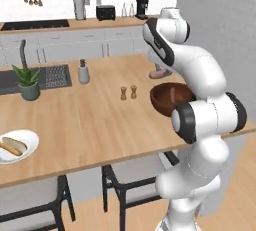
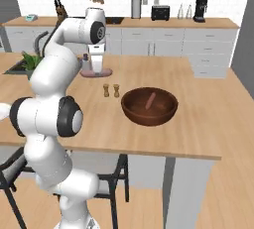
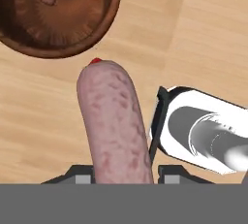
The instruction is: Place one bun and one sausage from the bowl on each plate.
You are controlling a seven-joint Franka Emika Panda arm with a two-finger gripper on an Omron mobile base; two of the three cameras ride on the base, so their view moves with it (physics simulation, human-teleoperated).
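Lengthwise, the sausage (image 3: 115, 123) sits pinched in the tool (image 3: 123, 173) — its far tip short of the bowl (image 3: 104, 24).

Bowl (image 2: 150, 106): wide, round, dark reddish-brown wood, upright on the surface near its front edge. One thin pinkish sausage (image 2: 151, 99) lies inside.

White plate (image 1: 19, 146): flat, near the front left corner of the surface. It carries one bun (image 1: 15, 144).

A thick, mottled pink sausage (image 3: 115, 123) lies between the fingers of the hand, over bare wood beside the bowl.
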